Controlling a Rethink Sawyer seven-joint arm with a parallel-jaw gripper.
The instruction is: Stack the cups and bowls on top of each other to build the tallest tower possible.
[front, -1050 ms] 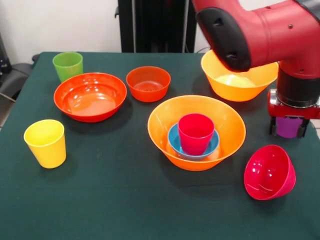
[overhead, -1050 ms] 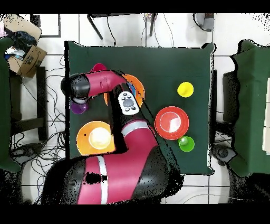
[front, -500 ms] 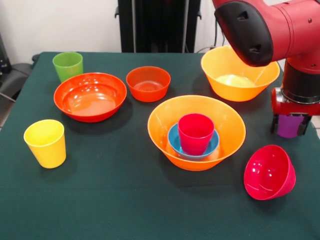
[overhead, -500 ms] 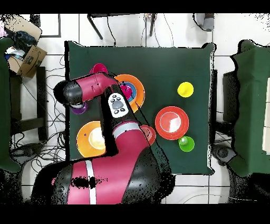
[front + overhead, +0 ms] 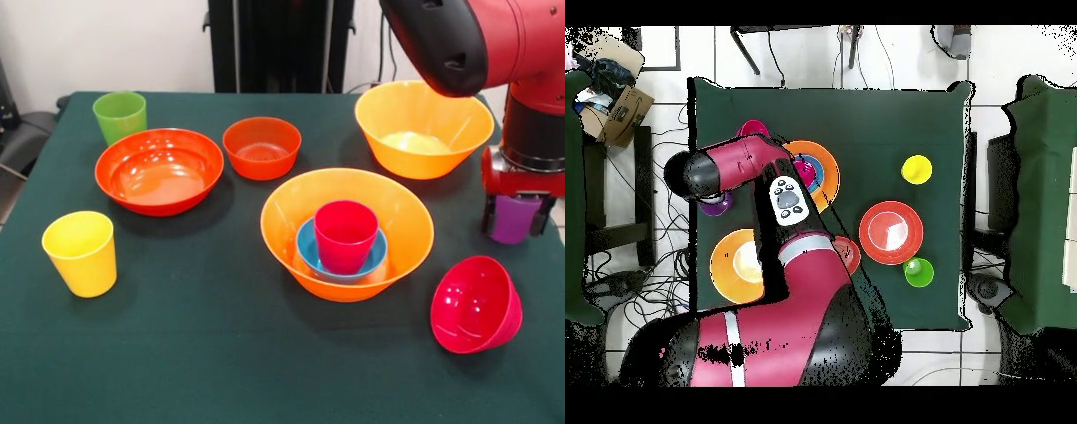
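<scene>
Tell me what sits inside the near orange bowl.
Inside the orange bowl sits a blue bowl, and a crimson cup stands upright in that. The cup hides the blue bowl's middle, so anything beneath it cannot be seen.

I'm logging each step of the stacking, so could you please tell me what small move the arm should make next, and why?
Probably lift straight up: the hand straddles the purple cup at the table edge, its fingers open. The fingers must clear the cup's rim, leaving it on the table.
</scene>
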